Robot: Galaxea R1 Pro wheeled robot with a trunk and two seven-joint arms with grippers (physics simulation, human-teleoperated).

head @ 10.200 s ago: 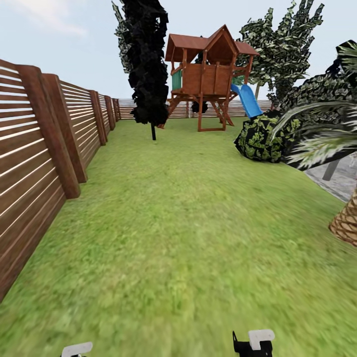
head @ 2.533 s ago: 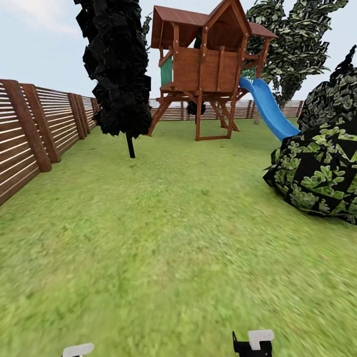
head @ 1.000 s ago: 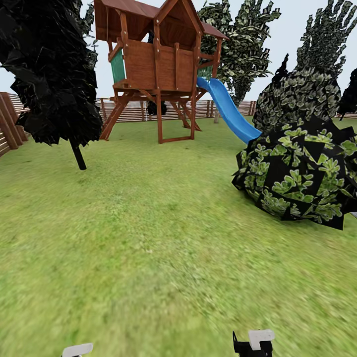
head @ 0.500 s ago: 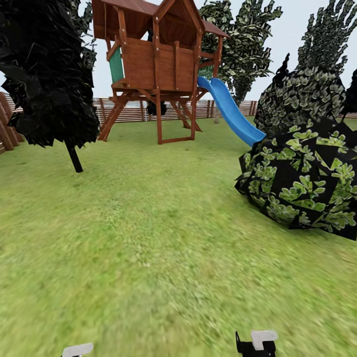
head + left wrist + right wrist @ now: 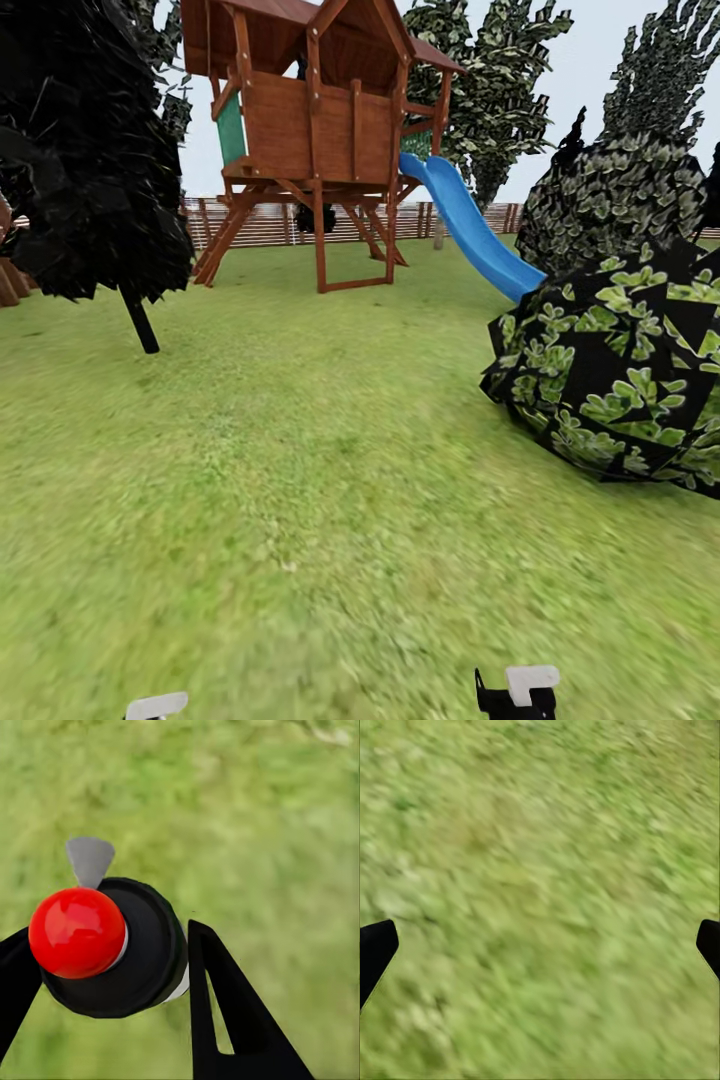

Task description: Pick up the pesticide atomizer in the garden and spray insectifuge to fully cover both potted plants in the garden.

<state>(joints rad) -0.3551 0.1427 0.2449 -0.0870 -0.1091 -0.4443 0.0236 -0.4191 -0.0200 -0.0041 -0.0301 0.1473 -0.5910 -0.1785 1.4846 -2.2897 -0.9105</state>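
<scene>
My left claw (image 5: 105, 934) is pinching a dark round body with a white rim, a grey spout and a red knob. I take this for the pesticide atomizer (image 5: 146, 945) seen end-on, so the pick-up looks done. My right claw (image 5: 544, 937) is spread wide over blurred grass, with nothing between its fingers.

The whole head view has shifted since a moment ago. The big leafy bush (image 5: 620, 380) looms larger and the dark tree (image 5: 85, 170) has slid aside, so it is my base that rolls and turns, not the things. I judge I am in transit, with the potted plants yet to be reached.

The lawn (image 5: 300, 480) runs ahead to a wooden play tower (image 5: 310, 130) with a blue slide (image 5: 470, 235). A slatted fence (image 5: 270, 222) closes the lawn's far edge.
</scene>
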